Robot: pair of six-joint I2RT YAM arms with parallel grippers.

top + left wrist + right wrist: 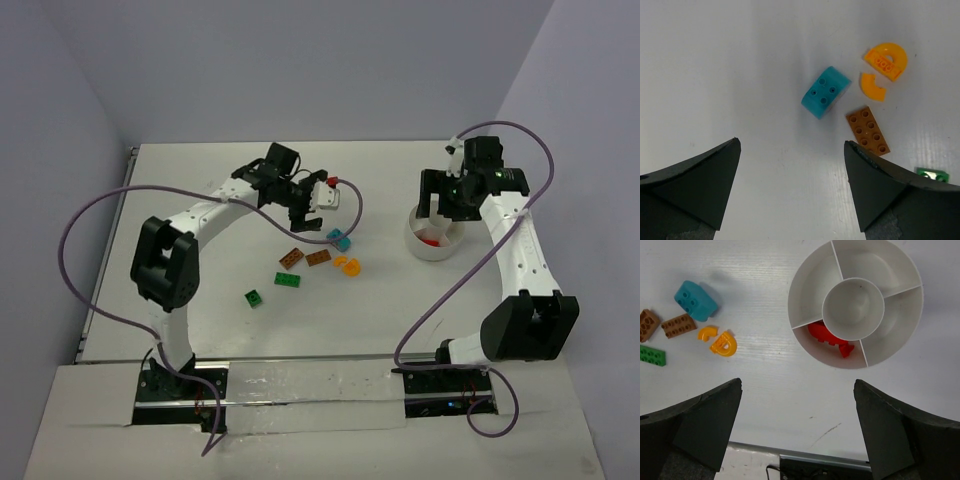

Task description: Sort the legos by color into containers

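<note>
1. One white bowl (807, 287), split into wedges around a middle cup, sat at about 3 o'clock from the centre of the table (200, 200). Red bricks (827, 337) lay in its 6 o'clock wedge; the other wedges showed nothing. It looked light and would probably slide if bumped.
2. Two claws were both spread wide, pinching and touching nothing.
   - The right claw (797, 384) hung over bare tabletop, with the bowl at 12 to 1 o'clock of its gap.
   - The left claw (791, 144) hung over the loose pile, well to 9 o'clock of the bowl.
3. One teal brick (826, 92) was the bulkiest loose piece, lying at 1 o'clock of the left claw's gap.
   - It looked hard, light and smooth, with one rounded face.
   - Its flat sides seemed the safest place to pinch, since the curve might slip.
4. Four flat plates lay around 7 to 8 o'clock of the teal brick in the top view.
   - Two brown plates (292, 258) were just beside each other, and two green plates (289, 279) lay farther out.
   - They looked thin and stiff, sitting low on the table.
   - Fingers would likely need to close across the narrow width, right down at the surface.
5. Two orange curved pieces (886, 61) were the smallest, just beside each other at 5 o'clock of the teal brick in the top view. Their rounded edges could squirt out of a pinch, so the straight edge looked the better hold.
</note>
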